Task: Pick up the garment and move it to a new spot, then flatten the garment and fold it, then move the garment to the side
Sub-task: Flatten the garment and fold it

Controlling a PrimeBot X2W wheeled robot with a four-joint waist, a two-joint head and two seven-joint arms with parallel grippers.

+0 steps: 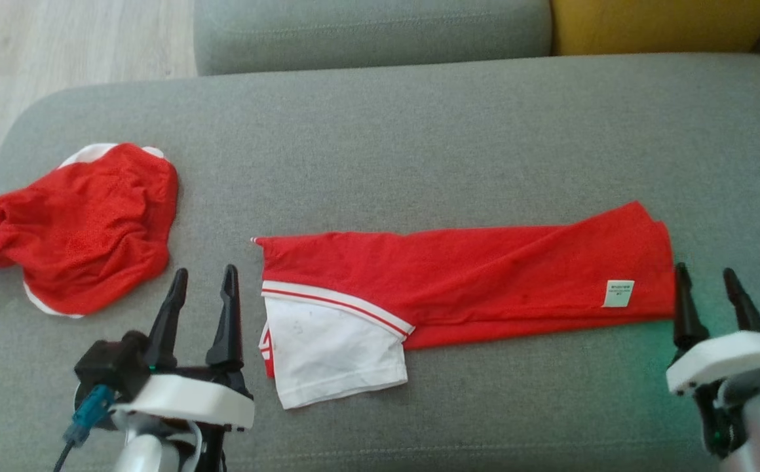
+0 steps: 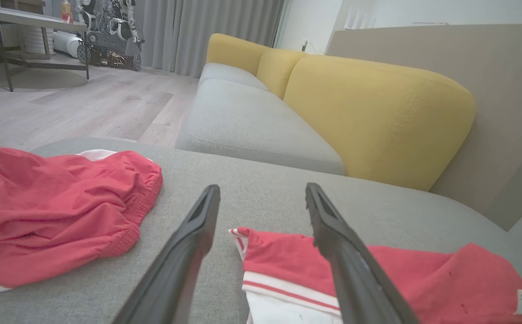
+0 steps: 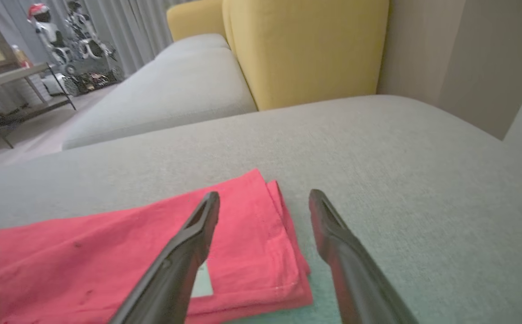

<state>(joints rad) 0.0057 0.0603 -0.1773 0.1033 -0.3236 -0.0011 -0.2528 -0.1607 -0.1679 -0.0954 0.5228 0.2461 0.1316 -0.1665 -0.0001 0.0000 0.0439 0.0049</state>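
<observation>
Head view first: how does the garment [image 1: 472, 275] lie from the two hands?

Lengthwise between them. It is a red strip, folded narrow, on the near half of the grey sofa cushion [image 1: 419, 131]. Its long axis runs along the cushion's near edge from left to right (the right end sits a little further back). The white sleeve [image 1: 327, 354] end is just beside the left hand [image 1: 206, 270]. The hem end, with the small label [image 1: 618, 293], is just beside the right hand [image 1: 704, 269].

Which hand is nearer?

Neither by much, I judge. Each has one end before it, with its fingers pointing toward the cushion's far edge, across the strip and not along it. Both hands have their fingers spread apart and carry nothing. An end-to-end fold, or a shift sideways, would seem to want both ends taken together.

And the other red heap?

A crumpled red garment [image 1: 85, 223] by the cushion's left edge, well apart from the strip and left of the left hand. I take the folded strip for the one in work.

What can't you make out?

Whether the right hand's inner finger touches the hem. Right wrist view puts it over the cloth, but its height above the cloth is unclear. How many layers are in the strip is hidden. The heap's left end is cut off, and so is most of the right arm.
</observation>
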